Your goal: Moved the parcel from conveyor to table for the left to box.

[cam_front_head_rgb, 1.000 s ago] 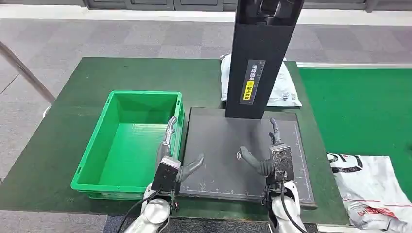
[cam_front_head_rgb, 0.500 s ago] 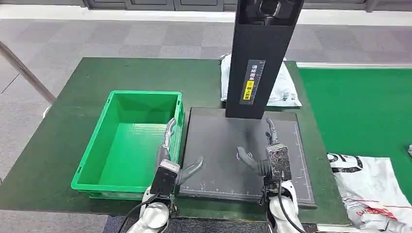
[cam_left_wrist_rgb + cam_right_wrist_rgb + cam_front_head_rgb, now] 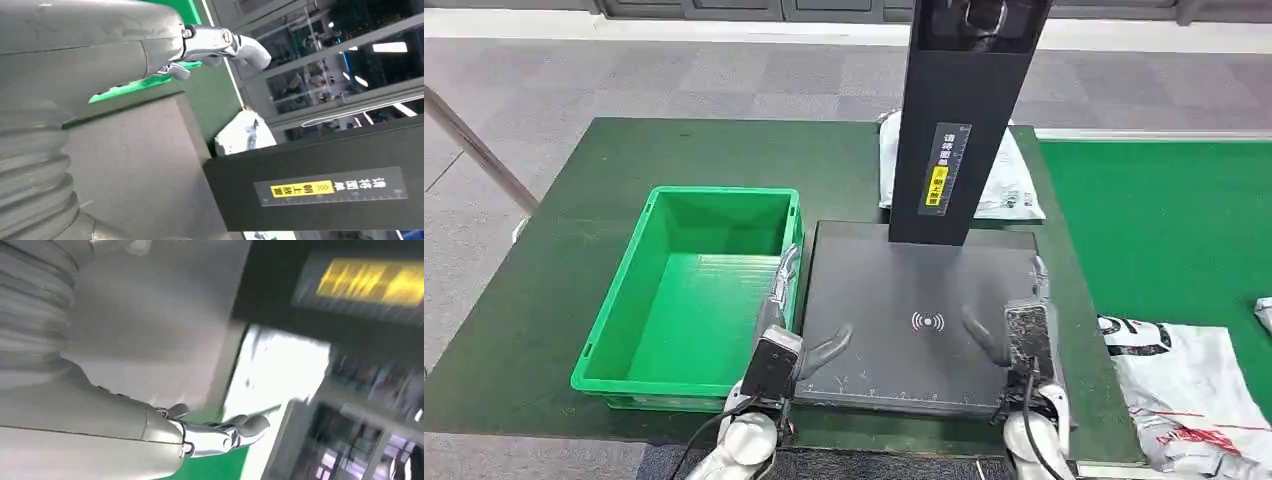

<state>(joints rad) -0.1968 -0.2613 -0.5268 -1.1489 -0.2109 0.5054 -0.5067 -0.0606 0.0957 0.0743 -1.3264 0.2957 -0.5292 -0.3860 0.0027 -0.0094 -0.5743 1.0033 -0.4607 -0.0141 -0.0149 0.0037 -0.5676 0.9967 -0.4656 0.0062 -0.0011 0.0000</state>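
Parcel point(image 3: 1192, 385) on conveyor, just right of empty, spread right hand point(image 3: 1022, 325).

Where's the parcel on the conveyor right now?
In the head view, the white parcel lies on the green conveyor at lower right, just right of the table's edge, beyond the right hand.

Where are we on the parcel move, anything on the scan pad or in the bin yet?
Nothing done yet: the black scanner pad and the green plastic bin are empty. Both hands hold nothing; the right hand sits at the pad's right edge, the left hand by the bin. The white plastic parcel lies on the green conveyor, not yet picked.
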